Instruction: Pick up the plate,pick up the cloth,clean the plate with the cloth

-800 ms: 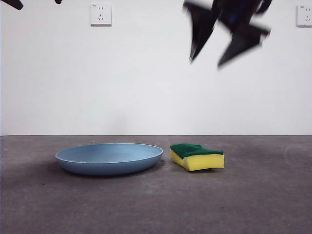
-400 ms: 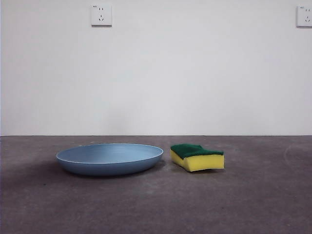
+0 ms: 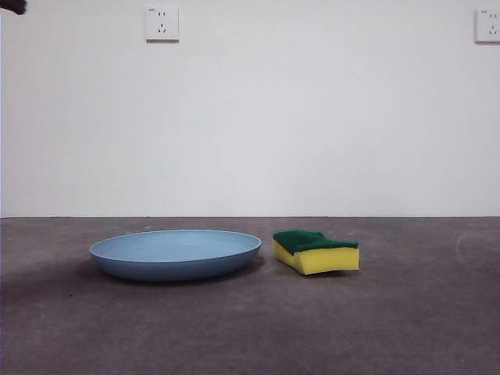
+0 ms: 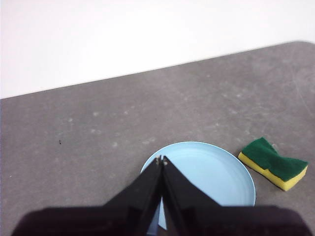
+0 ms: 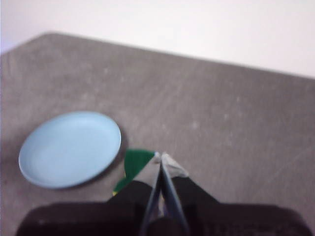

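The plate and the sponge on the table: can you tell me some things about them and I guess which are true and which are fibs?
1. The plate is light blue. True.
2. The sponge lies inside the plate. False: it lies on the table beside the plate.
3. The sponge's green side faces up. True.
4. The left gripper is holding the plate. False: its jaws are shut on nothing, above the plate.
5. The right gripper grips the sponge. False: it is shut and holds nothing.

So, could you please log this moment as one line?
plate: on table | sponge: beside plate, untouched | left gripper: shut, above plate | right gripper: shut, above sponge
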